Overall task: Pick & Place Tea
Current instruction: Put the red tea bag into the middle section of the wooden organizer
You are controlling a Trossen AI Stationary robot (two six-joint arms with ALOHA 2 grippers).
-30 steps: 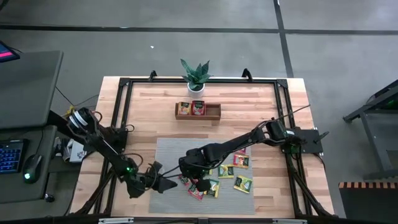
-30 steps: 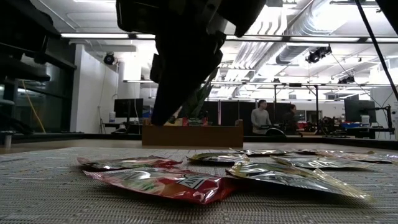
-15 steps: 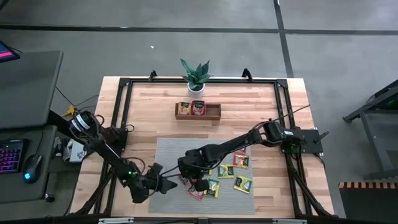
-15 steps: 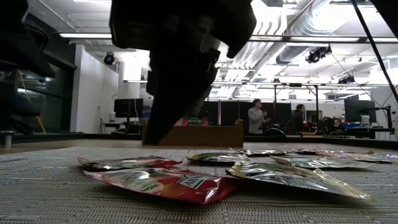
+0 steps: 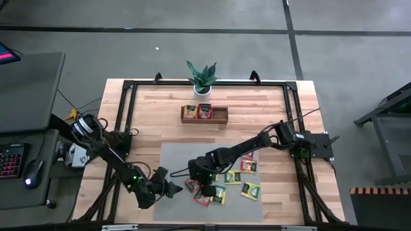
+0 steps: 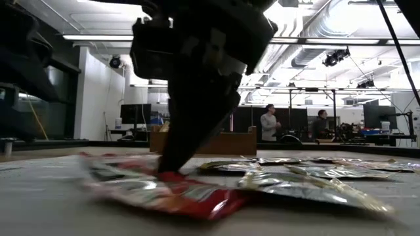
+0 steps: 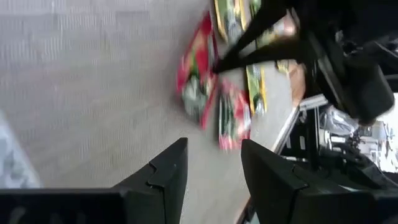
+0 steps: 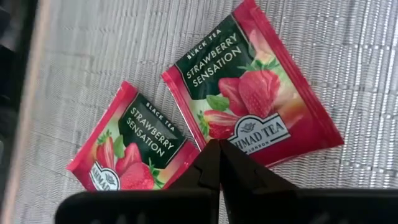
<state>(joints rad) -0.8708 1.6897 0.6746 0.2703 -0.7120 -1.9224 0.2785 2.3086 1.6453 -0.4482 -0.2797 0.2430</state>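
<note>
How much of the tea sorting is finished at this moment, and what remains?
Done: two sachets lie in the wooden tray. In hand: nothing is held; the shut right gripper presses its tips at the edge of two red strawberry sachets on the grey mat, while the left gripper waits open nearby. Left: the other sachets on the mat.

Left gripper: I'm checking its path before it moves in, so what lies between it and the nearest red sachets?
Only bare grey mat lies between the left gripper and the red sachets, as the left wrist view shows.
</note>
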